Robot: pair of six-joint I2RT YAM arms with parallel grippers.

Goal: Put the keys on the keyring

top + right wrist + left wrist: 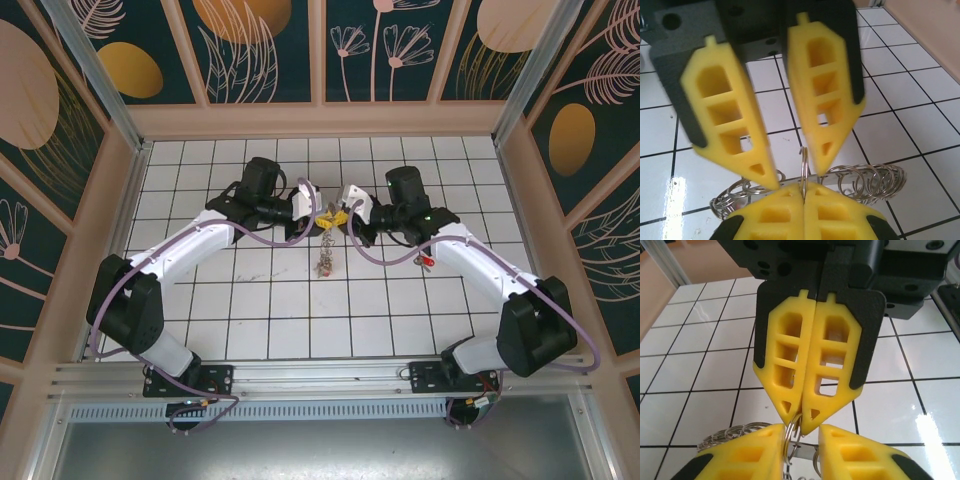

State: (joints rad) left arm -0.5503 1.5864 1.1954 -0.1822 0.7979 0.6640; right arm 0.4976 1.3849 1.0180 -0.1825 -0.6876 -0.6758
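The keyring (323, 252) sits in the middle of the top view. Its beaded, chain-like length runs down the frame from the spot where your two grippers meet above the white tiled table (250, 320).

Your right gripper (802, 192) has its yellow fingers pressed together at the bottom centre of its wrist view, clamped on one thin loop of the keyring that stands upright. The rest of the coil fans out to the lower left and lower right.

Your left gripper (799, 175) comes in from the top of that same view with its fingers apart, one tip on each side of the upright loop. I cannot tell whether either tip touches it. In the left wrist view the loop passes between its own fingers at the bottom centre, with a flat silvery piece just behind. That piece may be a key blade, but it is too hidden to say.

As I judge it, you are early in the task. The ring is secured and presented, and a red piece shows at its lower end. A small red thing (427, 262) beside the right forearm, right of centre in the top view, looks like a key lying well apart from the ring. The threading itself looks yet to be done.
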